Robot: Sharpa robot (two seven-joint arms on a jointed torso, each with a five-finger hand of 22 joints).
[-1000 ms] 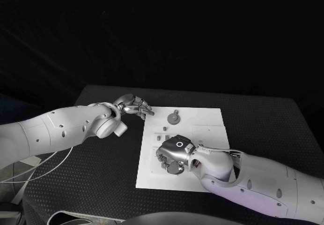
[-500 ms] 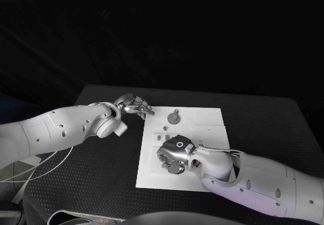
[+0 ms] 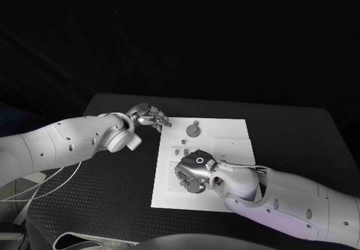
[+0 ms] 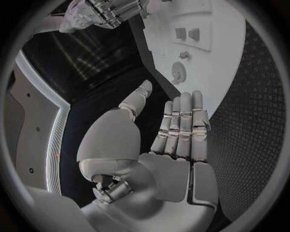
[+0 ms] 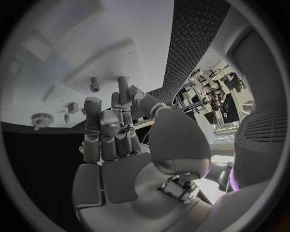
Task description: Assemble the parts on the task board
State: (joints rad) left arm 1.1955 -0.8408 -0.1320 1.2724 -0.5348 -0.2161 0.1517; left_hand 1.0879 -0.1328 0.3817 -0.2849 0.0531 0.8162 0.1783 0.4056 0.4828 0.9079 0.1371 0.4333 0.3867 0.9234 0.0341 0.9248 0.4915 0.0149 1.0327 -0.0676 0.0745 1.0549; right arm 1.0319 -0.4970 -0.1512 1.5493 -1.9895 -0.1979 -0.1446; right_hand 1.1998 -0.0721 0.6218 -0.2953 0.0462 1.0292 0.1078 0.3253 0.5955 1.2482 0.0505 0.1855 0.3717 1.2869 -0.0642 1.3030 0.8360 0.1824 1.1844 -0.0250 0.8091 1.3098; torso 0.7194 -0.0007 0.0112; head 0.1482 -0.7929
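The white task board (image 3: pixel 225 172) lies in the middle of the black table. A round grey part (image 3: pixel 193 130) sits near its far edge, with small grey parts (image 3: pixel 182 141) just nearer. My right hand (image 3: pixel 193 171) hovers low over the board's near-left area, fingers stretched toward the surface, and I see nothing in them. The right wrist view shows the board (image 5: pixel 91 43), a small peg (image 5: pixel 94 85) and the round part (image 5: pixel 41 119) beyond the fingertips. My left hand (image 3: pixel 150 116) is off the board's far-left corner, fingers straight and empty (image 4: pixel 181 125), with the round part (image 4: pixel 178 72) ahead of it.
Black textured table (image 3: pixel 112 182) surrounds the board on all sides. A thin white cable (image 3: pixel 45 182) hangs beside my left arm. In the left wrist view two small block parts (image 4: pixel 187 34) stand on the board, and my right hand (image 4: pixel 108 12) is beyond them.
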